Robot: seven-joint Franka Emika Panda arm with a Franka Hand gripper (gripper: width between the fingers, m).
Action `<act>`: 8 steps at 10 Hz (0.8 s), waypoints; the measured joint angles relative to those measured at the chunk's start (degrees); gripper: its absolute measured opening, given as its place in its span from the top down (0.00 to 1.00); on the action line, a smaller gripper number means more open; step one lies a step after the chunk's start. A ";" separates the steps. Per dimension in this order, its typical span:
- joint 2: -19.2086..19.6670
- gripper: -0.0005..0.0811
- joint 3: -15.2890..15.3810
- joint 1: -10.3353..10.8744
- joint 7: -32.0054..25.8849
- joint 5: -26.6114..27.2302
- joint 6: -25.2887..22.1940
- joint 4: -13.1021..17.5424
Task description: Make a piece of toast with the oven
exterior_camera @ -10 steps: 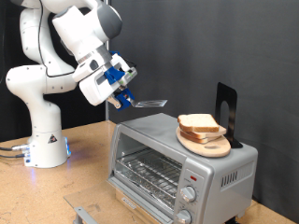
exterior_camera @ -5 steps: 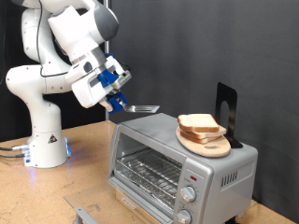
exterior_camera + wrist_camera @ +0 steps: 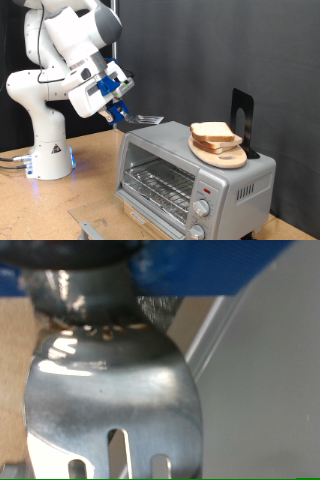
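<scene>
The silver oven [image 3: 190, 172] stands at the exterior view's lower right, its glass door folded down and the wire rack showing inside. Two slices of toast bread [image 3: 212, 131] are stacked on a round wooden board [image 3: 222, 154] on the oven's top. My gripper [image 3: 120, 110] hangs left of and slightly above the oven's left top edge, shut on the handle of a metal slotted spatula [image 3: 148, 119]. The blade points toward the bread and stops well short of it. In the wrist view the spatula blade [image 3: 110, 390] fills the middle, with the oven top [image 3: 270, 390] beside it.
A black upright stand [image 3: 242, 120] sits on the oven behind the board. The arm's white base [image 3: 45, 150] is on the wooden table [image 3: 90, 175] at the exterior view's left. The open oven door's grey handle shows at the picture's front edge.
My gripper has moved left and slightly down with the spatula, drawing the blade further away from the bread. The bread, board and oven have not moved.
</scene>
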 joint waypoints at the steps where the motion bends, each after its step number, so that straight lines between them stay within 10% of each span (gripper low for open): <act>1: 0.08 0.52 1.15 -0.70 3.17 -3.87 -2.03 0.54; 8: 4.46 0.52 3.39 -3.96 11.70 -15.36 -13.83 9.57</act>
